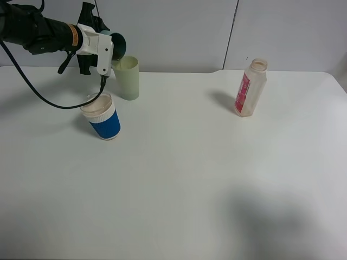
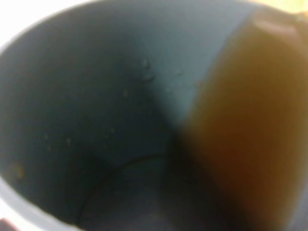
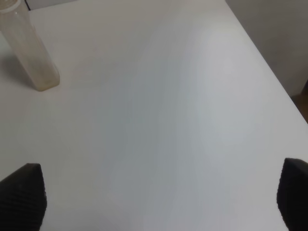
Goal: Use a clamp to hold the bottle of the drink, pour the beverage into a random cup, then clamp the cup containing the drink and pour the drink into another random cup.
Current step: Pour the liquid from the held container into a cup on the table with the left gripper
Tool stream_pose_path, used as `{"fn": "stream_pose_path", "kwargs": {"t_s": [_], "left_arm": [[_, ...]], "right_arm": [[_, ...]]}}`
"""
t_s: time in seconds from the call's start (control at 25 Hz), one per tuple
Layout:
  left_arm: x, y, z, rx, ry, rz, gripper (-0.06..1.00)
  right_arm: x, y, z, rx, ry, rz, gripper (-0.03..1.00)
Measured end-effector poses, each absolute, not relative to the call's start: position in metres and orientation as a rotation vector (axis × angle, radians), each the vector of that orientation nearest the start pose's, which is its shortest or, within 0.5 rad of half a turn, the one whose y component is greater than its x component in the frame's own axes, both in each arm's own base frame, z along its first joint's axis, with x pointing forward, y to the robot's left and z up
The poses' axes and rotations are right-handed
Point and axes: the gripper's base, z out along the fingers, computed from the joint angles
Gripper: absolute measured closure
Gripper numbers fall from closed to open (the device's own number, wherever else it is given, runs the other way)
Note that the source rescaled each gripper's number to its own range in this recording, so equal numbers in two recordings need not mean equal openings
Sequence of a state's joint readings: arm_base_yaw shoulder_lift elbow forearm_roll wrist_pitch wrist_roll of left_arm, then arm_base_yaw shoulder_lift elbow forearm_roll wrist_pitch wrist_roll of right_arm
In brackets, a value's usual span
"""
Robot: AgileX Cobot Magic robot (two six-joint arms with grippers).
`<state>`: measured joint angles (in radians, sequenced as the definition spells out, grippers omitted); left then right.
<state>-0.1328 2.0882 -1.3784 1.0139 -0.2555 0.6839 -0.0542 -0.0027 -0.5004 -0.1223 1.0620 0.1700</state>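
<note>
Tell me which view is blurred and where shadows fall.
Left wrist: badly out of focus, the teal cup and brown drink smeared. Exterior high: sharp, with a soft shadow left of the bottle. Right wrist: slightly soft, evenly lit.

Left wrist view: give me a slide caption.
Teal cup tipped, brown drink running along its inner wall toward the rim.

A lab-style test bench: a bare white table [image 1: 179, 179] against plain grey wall panels [image 1: 179, 32], with a cabled robot arm [image 1: 38, 30] overhead.
</note>
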Motion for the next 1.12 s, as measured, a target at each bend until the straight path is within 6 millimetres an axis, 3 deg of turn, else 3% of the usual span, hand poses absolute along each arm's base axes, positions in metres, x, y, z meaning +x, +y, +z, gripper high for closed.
{"fn": "stream_pose_path", "kwargs": {"t_s": [1.12], "left_arm": [[0.4605, -0.0814, 0.1878, 1.767, 1.161, 0.757, 0.93]], "right_arm": [[-0.0063, -0.0094, 0.2778, 0.234, 2.024, -0.074, 0.0]]}}
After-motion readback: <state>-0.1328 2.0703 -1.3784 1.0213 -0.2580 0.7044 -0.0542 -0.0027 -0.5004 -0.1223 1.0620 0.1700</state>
